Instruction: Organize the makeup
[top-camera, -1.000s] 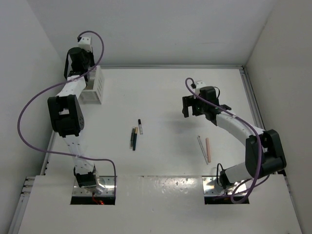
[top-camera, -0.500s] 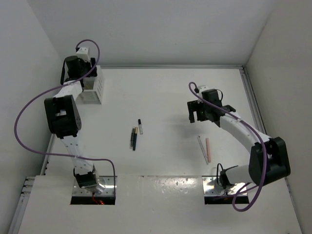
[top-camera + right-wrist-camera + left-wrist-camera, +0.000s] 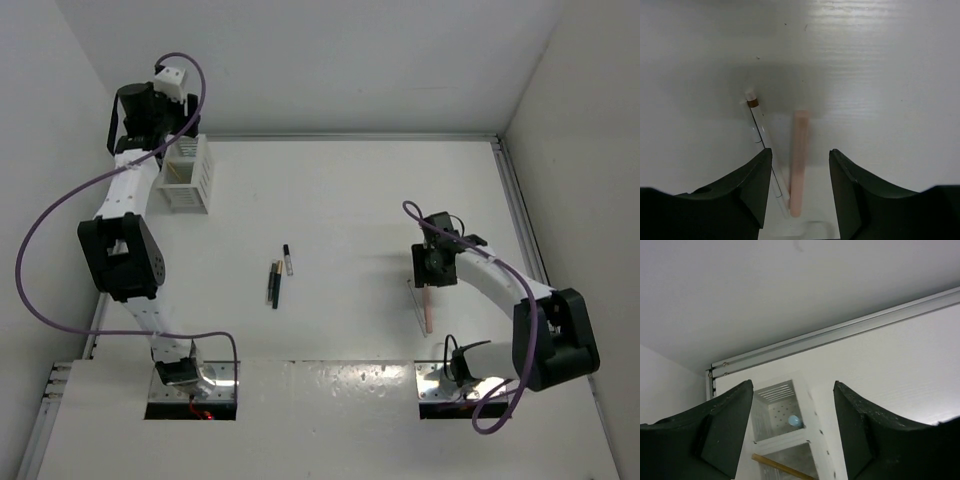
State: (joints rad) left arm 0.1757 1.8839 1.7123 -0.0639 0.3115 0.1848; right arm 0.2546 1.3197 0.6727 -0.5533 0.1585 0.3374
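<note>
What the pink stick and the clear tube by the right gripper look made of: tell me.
Pink stick: likely matte plastic; opaque, evenly coloured, no glare. Clear tube: probably transparent plastic or glass; the table shows through it.

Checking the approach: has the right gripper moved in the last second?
Yes: the right gripper came toward the near edge, ending above the pink stick.

Top cam high behind bases, sees whole counter (image 3: 350, 200). L wrist: close, facing far-left box (image 3: 811, 407). R wrist: close, looking down on pink stick (image 3: 799, 160). Top view shares both.
</note>
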